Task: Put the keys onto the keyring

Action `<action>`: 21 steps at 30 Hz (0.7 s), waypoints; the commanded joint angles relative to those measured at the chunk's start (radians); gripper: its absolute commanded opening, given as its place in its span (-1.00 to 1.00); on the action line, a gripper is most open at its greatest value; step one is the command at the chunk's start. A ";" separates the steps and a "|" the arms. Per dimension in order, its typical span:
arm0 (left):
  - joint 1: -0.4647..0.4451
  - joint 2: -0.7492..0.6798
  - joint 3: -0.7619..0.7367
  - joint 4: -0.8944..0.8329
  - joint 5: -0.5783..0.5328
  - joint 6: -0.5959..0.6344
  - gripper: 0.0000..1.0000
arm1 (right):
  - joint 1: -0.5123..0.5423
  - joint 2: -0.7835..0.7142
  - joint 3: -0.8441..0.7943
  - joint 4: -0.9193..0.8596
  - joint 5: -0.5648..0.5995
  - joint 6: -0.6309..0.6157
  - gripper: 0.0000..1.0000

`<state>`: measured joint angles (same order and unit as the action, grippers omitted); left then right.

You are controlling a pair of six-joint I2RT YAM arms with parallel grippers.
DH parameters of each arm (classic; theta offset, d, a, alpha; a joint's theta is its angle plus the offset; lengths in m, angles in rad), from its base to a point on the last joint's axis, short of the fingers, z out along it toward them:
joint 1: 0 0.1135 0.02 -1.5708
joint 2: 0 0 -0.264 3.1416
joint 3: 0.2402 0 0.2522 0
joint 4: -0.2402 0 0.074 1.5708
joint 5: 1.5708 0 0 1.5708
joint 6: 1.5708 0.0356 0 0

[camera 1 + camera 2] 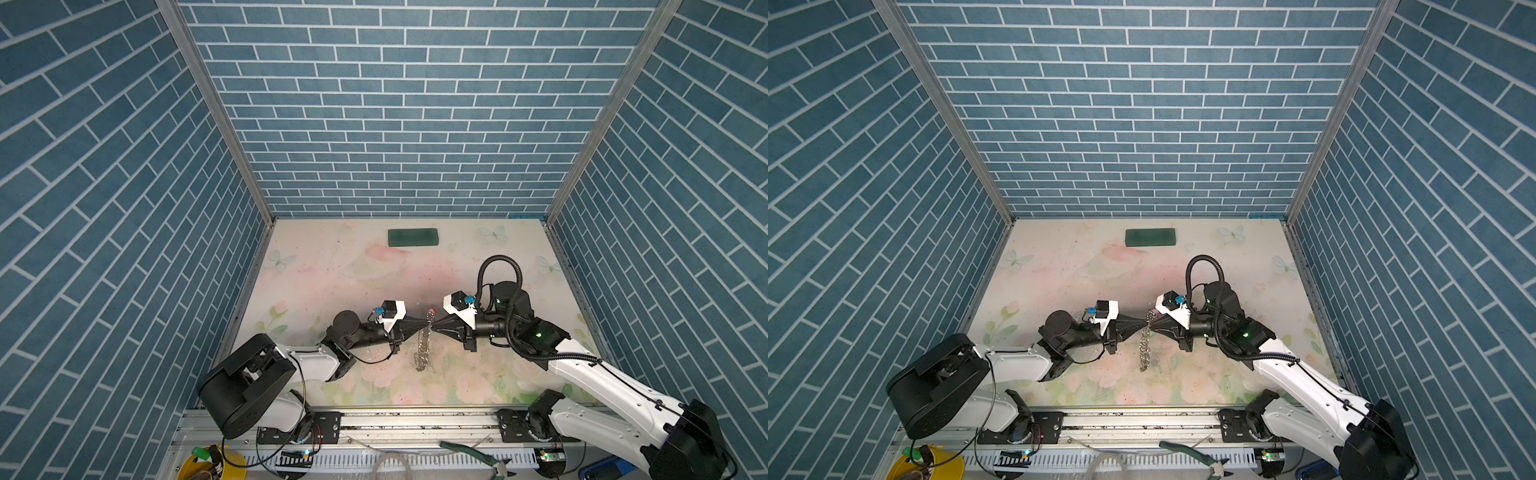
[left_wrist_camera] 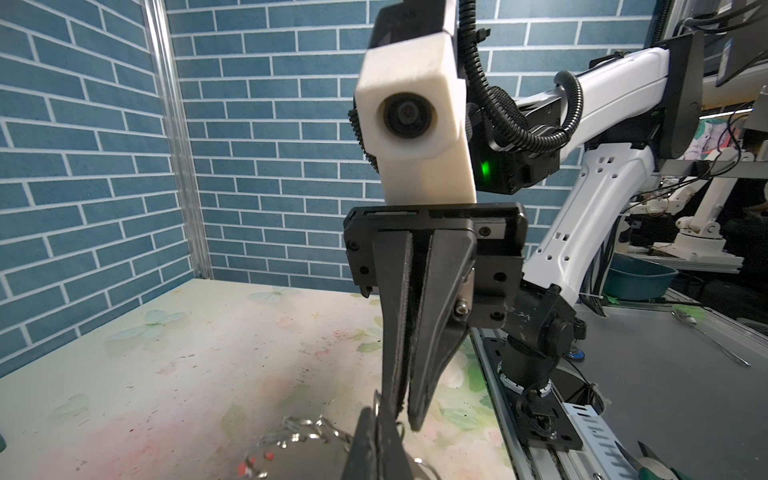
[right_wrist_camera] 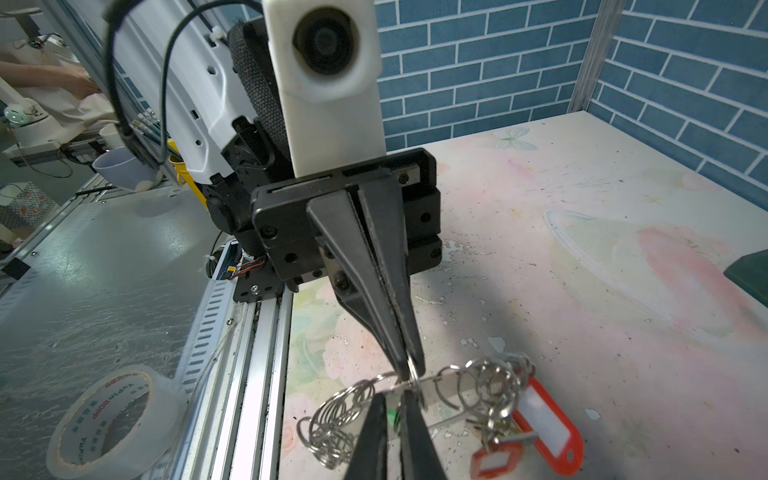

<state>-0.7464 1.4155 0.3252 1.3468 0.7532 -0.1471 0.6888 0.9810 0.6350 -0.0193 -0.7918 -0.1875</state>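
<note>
The table (image 1: 332, 282) is mostly bare around the keyring (image 1: 423, 353). The keyring does not lie flat on it: the hoop hangs edge-on between the 2 arms, which meet at it from opposite sides, tip against tip. Well behind the keyring lies the dark green block (image 1: 413, 238). In front of the keyring, off the table beside the rail, is a tape roll (image 3: 108, 419). Neither is near enough to disturb you.

The left gripper (image 3: 409, 365) has its jaws pressed together on 1 split ring of the keyring. I judge this is why the hoop is held up: the ring is offered free to the other side. The right gripper (image 2: 405, 415) has its jaws almost together, with a thin slit between them. A little green shows in this slit in the right wrist view, but whether the jaws bite on something I cannot tell.

The keys (image 3: 544, 430) that I can see, 2 with red tags, seem to hang already on the keyring, near the pinched ring. What stands in your way is small: many split rings crowd on both sides of the held ring, and the tags dangle close.
</note>
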 commanded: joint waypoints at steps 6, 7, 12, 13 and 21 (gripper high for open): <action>0.003 -0.020 0.022 0.059 0.032 -0.007 -1.00 | -0.011 -0.036 -0.006 -0.017 -0.005 -0.019 -0.80; 0.004 -0.022 0.018 0.058 0.029 -0.005 -1.00 | -0.014 -0.045 -0.010 -0.019 0.000 -0.020 -0.80; 0.005 -0.022 0.013 0.058 0.032 -0.004 -1.00 | -0.023 -0.075 -0.027 -0.005 0.019 -0.022 -0.74; 0.005 -0.021 0.013 0.058 0.034 -0.004 -1.00 | -0.023 -0.072 -0.025 -0.003 0.016 -0.022 -0.74; 0.005 -0.016 0.021 0.058 0.050 -0.009 -1.00 | -0.022 -0.013 -0.003 -0.006 -0.040 -0.024 -0.73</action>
<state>-0.7444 1.4139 0.3271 1.3518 0.7834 -0.1501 0.6689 0.9569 0.6308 -0.0307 -0.7940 -0.1909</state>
